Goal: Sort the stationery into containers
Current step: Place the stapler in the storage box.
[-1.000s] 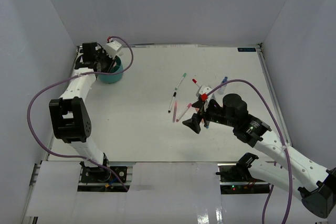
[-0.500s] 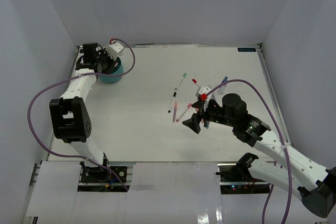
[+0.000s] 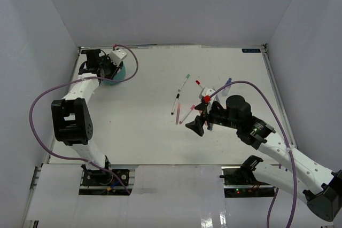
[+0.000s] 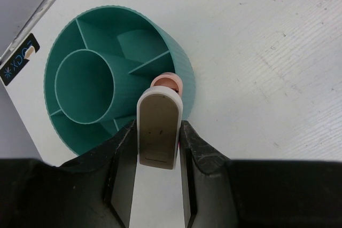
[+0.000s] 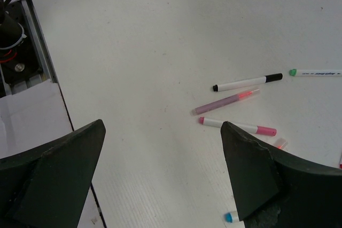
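Observation:
The round teal organizer (image 4: pixel 101 92), with a central tube and divided compartments, stands at the table's far left corner; it is mostly hidden under my left wrist in the top view (image 3: pixel 117 74). My left gripper (image 4: pixel 158 137) is shut on a cream round-ended piece (image 4: pixel 158 129), held over the organizer's near rim. My right gripper (image 5: pixel 163 148) is open and empty above the table, beside loose markers: black-capped (image 5: pixel 247 83), purple-pink (image 5: pixel 227 101), pink-capped (image 5: pixel 239 126) and green-capped (image 5: pixel 315 72). In the top view the right gripper (image 3: pixel 199 124) is just right of the pink marker (image 3: pixel 187 114).
A red-capped marker (image 3: pixel 199 83) and a small clear bottle with a blue cap (image 3: pixel 227 84) lie farther back on the right. Another blue cap (image 5: pixel 231 217) shows by my right finger. White walls enclose the table on three sides; a rail (image 5: pixel 21 46) runs along the near edge.
My left gripper has moved down a little with the cream piece, now covering more of the organizer. The right arm has not moved.

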You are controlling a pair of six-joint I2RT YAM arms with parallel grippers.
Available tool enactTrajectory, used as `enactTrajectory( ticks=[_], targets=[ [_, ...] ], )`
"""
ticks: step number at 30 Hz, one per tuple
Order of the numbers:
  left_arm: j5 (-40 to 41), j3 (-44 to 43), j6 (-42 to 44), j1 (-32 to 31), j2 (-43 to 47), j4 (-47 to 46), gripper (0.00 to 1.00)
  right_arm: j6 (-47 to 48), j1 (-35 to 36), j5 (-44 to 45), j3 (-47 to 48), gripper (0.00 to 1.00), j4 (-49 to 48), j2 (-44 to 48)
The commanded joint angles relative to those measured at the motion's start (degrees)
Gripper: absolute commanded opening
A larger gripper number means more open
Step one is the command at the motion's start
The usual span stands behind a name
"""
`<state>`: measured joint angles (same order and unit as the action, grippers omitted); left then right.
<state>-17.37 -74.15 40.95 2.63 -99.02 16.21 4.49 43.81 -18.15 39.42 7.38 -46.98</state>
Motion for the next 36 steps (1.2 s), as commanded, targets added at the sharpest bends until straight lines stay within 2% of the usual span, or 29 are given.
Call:
enactTrajectory(
  ticks=[1, 24, 28, 36],
  targets=[
    [-1.18, -0.03, 0.80, 0.44, 1.47, -3.28, 0.19, -0.01, -0.22, -0.92, -0.75, 0.95, -1.75, 0.14],
    [-1.27, 4.10, 4.49, 0.44, 3.92, -9.97, 0.25, 0.17, -0.22, -2.68, -1.01, 0.95, -1.75, -0.39],
    [-1.62, 4.45, 5.28, 0.44, 3.93, -10.05, 0.30, 0.17, -0.22, -3.38, -1.01, 0.95, -1.75, -0.66],
    [-1.53, 4.98, 5.72, 0.44, 2.96, -10.14, 0.34, 0.25, -0.22, -4.08, -1.01, 0.95, -1.84, -1.01]
  ],
)
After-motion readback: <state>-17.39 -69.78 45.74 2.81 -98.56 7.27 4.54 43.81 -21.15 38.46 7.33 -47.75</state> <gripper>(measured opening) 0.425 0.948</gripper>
